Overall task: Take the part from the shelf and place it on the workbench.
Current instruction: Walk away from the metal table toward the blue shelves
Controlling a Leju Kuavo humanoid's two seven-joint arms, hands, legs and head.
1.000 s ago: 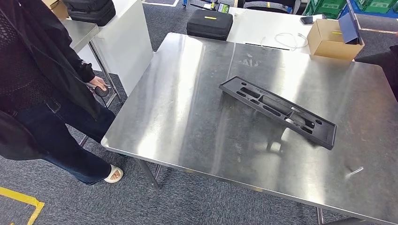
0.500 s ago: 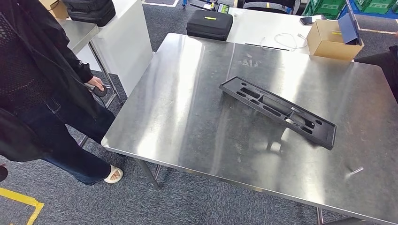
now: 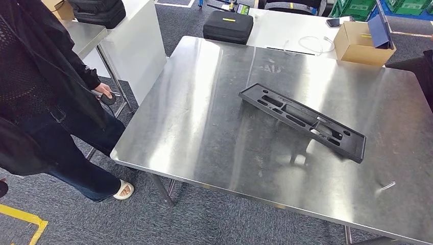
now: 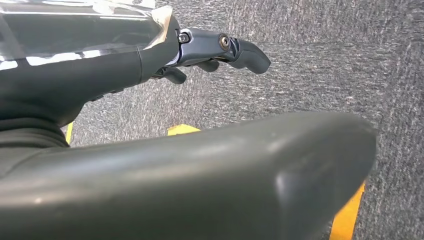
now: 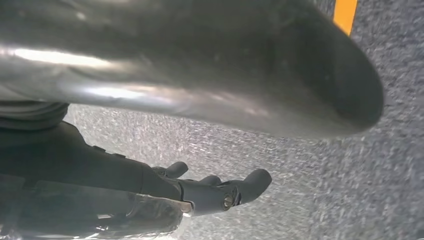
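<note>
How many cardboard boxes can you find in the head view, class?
2. One open cardboard box sits on the white table beyond the steel workbench, far right. Another cardboard box is at the far left corner, cut off by the frame. Others may be hidden.

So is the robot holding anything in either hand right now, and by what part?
No. The left hand and right hand hang over the carpet, holding nothing. The black part lies on the workbench.

Your head camera looks down from high onto the steel workbench; both wrist cameras hang close above grey carpet, sharing its yellow tape.
</note>
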